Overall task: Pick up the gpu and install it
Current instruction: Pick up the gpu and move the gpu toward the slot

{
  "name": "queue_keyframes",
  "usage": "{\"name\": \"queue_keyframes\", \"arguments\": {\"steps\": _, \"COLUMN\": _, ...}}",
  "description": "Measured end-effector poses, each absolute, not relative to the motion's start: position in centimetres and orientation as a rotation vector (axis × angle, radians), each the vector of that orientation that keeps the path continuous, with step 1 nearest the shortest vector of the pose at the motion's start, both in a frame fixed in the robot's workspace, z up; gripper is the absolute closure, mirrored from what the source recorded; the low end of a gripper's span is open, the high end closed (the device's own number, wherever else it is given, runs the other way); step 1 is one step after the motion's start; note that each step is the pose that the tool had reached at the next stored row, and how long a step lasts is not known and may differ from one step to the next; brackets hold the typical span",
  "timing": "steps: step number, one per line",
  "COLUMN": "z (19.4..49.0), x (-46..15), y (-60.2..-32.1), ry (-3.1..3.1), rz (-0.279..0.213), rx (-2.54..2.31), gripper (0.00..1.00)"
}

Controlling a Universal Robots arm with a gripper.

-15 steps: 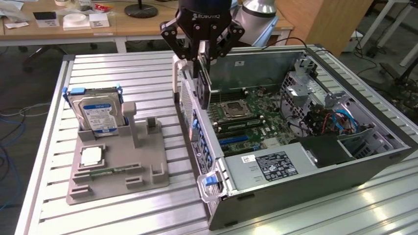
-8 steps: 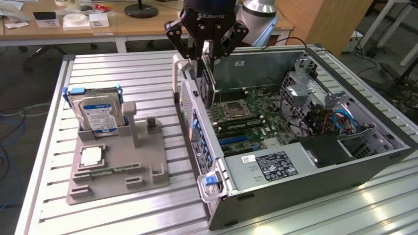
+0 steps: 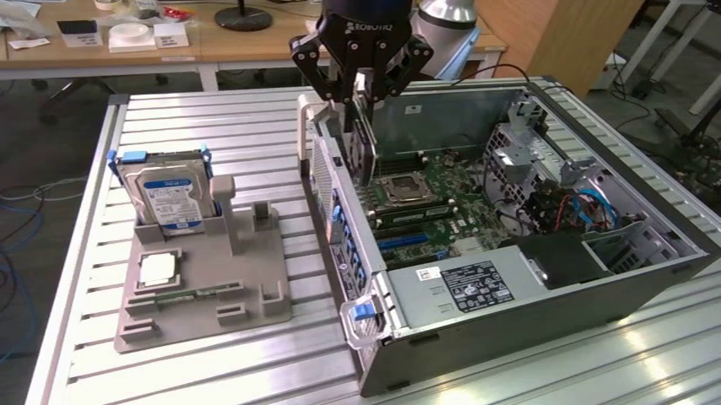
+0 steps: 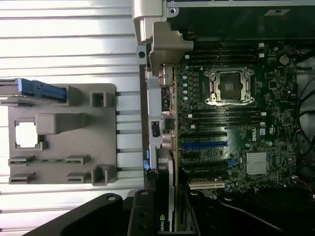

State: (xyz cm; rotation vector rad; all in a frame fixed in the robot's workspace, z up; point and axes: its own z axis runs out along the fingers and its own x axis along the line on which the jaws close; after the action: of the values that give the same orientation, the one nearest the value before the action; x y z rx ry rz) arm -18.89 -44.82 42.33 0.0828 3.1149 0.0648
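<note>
Alu slatted tabletop (image 3: pixel 214 126), open PC case (image 3: pixel 631 278), wood desks (image 3: pixel 225 44) behind, fingers (image 3: pixel 327 80) pinching gpu (image 3: pixel 363 148) upright over mobo (image 3: pixel 440 211)

gpu (image 3: pixel 363 152) top edge hidden between gripper (image 3: pixel 360 91) fingers in the exterior view, its far end cut off at the wrist view's edge, hard drive (image 4: pixel 34 89) also cropped there, power supply label (image 3: pixel 478 287) text too small to read.

Here's the gripper (image 3: pixel 363 94), matt black all over, white ROBOTIQ lettering across its body, two jointed fingers (image 3: pixel 319 72) built of linked bars with round pivot pins at each knuckle, and behind the hand a rounded silver-grey arm (image 3: pixel 451 10).
</note>
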Motion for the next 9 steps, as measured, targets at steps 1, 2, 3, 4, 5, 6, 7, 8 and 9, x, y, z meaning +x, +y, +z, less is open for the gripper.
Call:
{"name": "queue_keyframes", "arguments": {"steps": 1, "z": 42.33, "x": -18.84, "y": -44.80, "ry": 3.115, "rz": 0.065, "rx": 0.083, "gripper": 0.73}}
{"name": "queue_keyframes", "arguments": {"steps": 2, "z": 42.33, "x": -18.80, "y": -44.79, "ry": 3.115, "rz": 0.065, "rx": 0.083, "gripper": 0.73}}
{"name": "queue_keyframes", "arguments": {"steps": 3, "z": 42.33, "x": -18.77, "y": -44.77, "ry": 3.115, "rz": 0.065, "rx": 0.083, "gripper": 0.73}}
{"name": "queue_keyframes", "arguments": {"steps": 4, "z": 42.33, "x": -18.72, "y": -44.76, "ry": 3.115, "rz": 0.065, "rx": 0.083, "gripper": 0.73}}
{"name": "queue_keyframes", "arguments": {"steps": 5, "z": 42.33, "x": -18.68, "y": -44.75, "ry": 3.115, "rz": 0.065, "rx": 0.083, "gripper": 0.73}}
{"name": "queue_keyframes", "arguments": {"steps": 6, "z": 42.33, "x": -18.63, "y": -44.73, "ry": 3.115, "rz": 0.065, "rx": 0.083, "gripper": 0.73}}
{"name": "queue_keyframes", "arguments": {"steps": 7, "z": 42.33, "x": -18.59, "y": -44.72, "ry": 3.115, "rz": 0.065, "rx": 0.083, "gripper": 0.73}}
{"name": "queue_keyframes", "arguments": {"steps": 8, "z": 42.33, "x": -18.53, "y": -44.70, "ry": 3.115, "rz": 0.065, "rx": 0.083, "gripper": 0.73}}
{"name": "queue_keyframes", "arguments": {"steps": 9, "z": 42.33, "x": -18.46, "y": -44.69, "ry": 3.115, "rz": 0.065, "rx": 0.083, "gripper": 0.73}}
